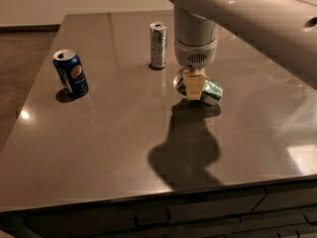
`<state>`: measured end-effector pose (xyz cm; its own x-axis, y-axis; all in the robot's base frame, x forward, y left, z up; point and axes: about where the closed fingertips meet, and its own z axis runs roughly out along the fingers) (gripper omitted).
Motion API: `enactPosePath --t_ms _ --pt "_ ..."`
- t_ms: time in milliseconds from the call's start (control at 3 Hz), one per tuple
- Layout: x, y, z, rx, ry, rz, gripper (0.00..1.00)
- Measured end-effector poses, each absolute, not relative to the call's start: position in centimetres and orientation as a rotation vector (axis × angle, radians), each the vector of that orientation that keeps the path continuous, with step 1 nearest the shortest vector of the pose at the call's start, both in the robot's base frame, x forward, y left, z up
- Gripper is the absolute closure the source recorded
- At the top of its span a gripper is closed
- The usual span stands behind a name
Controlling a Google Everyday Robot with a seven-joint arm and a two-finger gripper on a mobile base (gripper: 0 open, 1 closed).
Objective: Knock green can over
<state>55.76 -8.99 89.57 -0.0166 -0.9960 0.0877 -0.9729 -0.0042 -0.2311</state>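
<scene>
Green can (214, 91) is tipped on its side in the hand, a little above worktop (114, 138), just front-right of silver can (158, 44). Hand (193, 87) sits right over it, touching. Open or clamped: cannot tell. Knock-over looks nearly done. Next move: let can down onto worktop, then lift hand straight up, clear of silver can.

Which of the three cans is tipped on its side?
The green can, right at the gripper; the blue Pepsi can and slim silver can both stand upright.

Blue Pepsi can (72, 74), silver can (158, 45), table (99, 148)
</scene>
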Motion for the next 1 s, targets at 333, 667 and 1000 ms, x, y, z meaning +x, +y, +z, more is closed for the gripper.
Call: enactPosePath --t_ms 333,667,1000 --pt "55.93 -8.87 89.59 -2.122 2.136 -0.346 0.05" --pt "56.0 -8.83 89.56 -2.121 2.133 -0.347 0.0" --pt "56.0 -8.83 89.56 -2.12 2.133 -0.347 0.0"
